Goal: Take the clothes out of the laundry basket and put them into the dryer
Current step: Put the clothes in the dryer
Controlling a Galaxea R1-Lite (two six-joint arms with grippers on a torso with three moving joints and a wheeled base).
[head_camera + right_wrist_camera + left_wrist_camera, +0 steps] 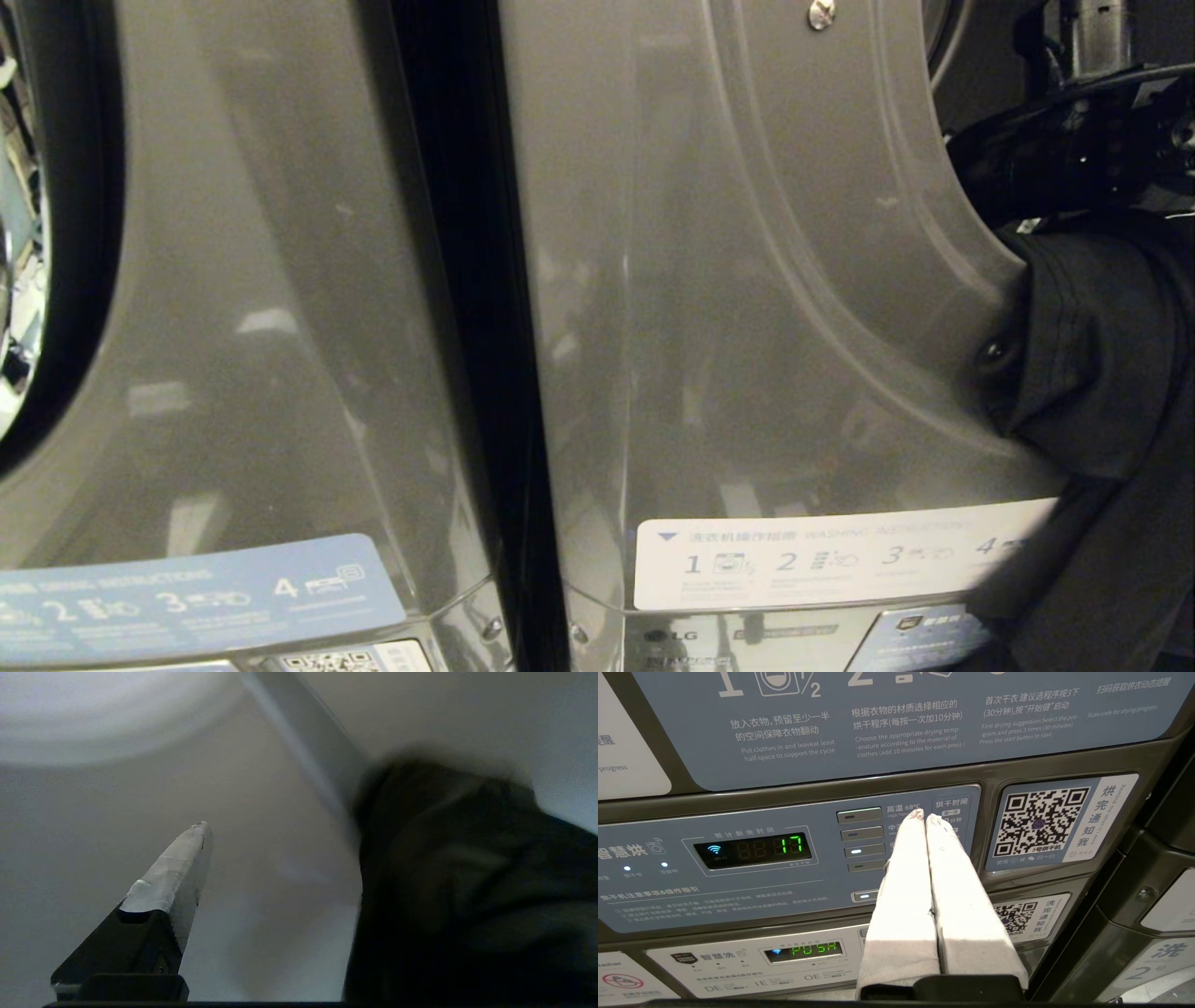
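A black cloth [1092, 355] hangs over the round door edge of the grey machine [747, 280], just beside and under the right gripper [299, 826]. A white sticker [840, 560] sits on the machine's front, lower down from that hand

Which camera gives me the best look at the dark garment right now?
The head view: the dark garment hangs over the lower rim of the grey machine's round opening, folds and seams clear. The right wrist view shows it only as a blurred dark mass beside one finger. The left wrist view shows control panels, no garment.
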